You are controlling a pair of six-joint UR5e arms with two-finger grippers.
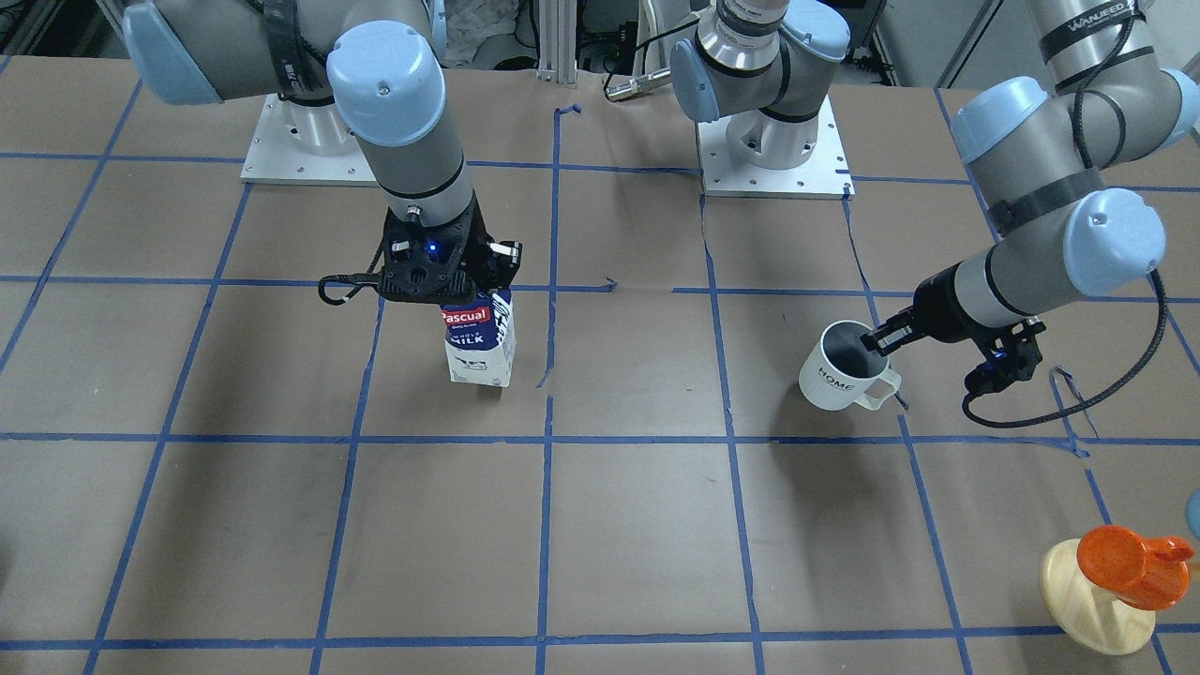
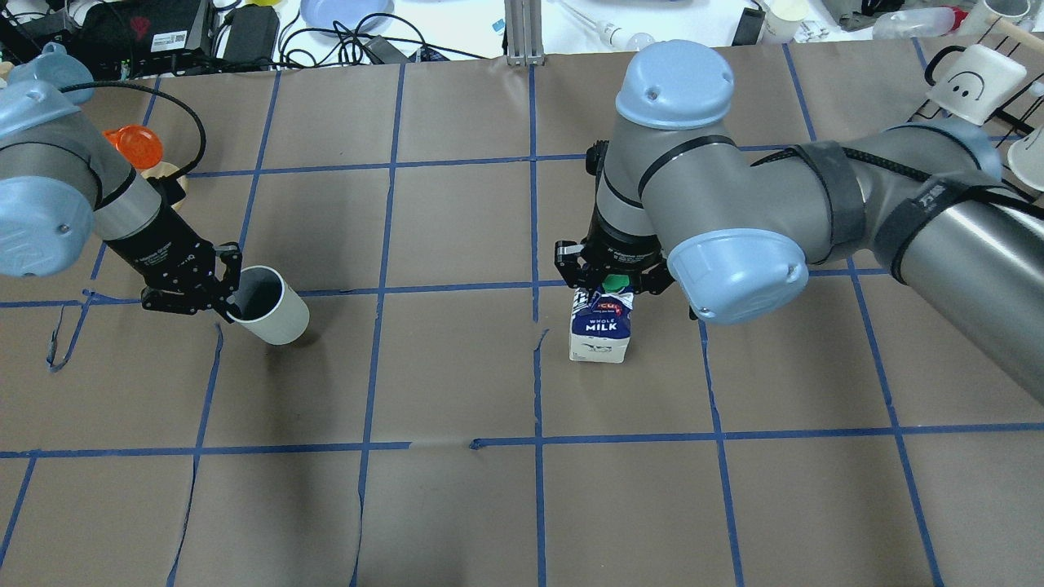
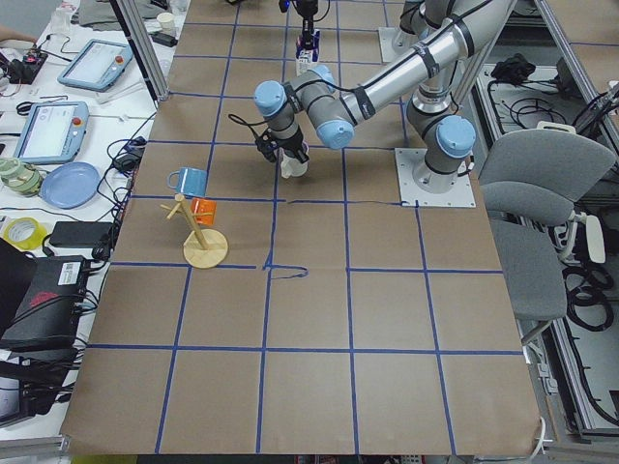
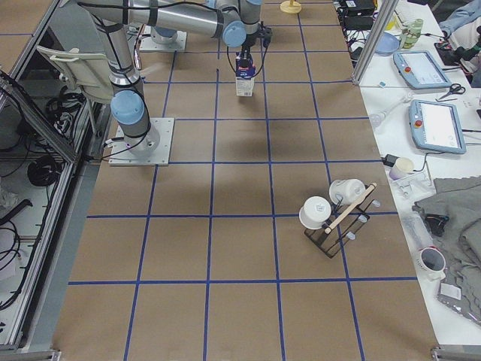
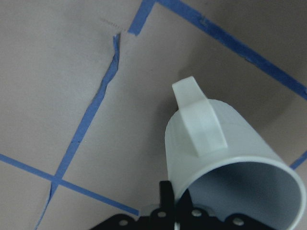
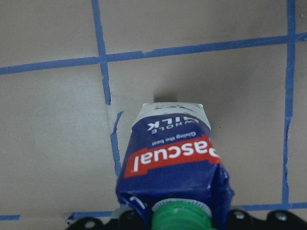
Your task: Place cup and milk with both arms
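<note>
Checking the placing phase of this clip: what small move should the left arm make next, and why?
Probably tip the cup level and lower it onto the table. The left gripper pinches its rim, one finger inside, and the cup is tilted, its base not flat on the paper.

Spanning the table [image 1: 637, 525]: brown paper [image 1: 450, 534], blue tape grid [image 1: 544, 553]. Standing on it: wooden mug stand [image 1: 1087, 605], black mug rack [image 4: 325, 235]. Held just above the table: milk.
</note>
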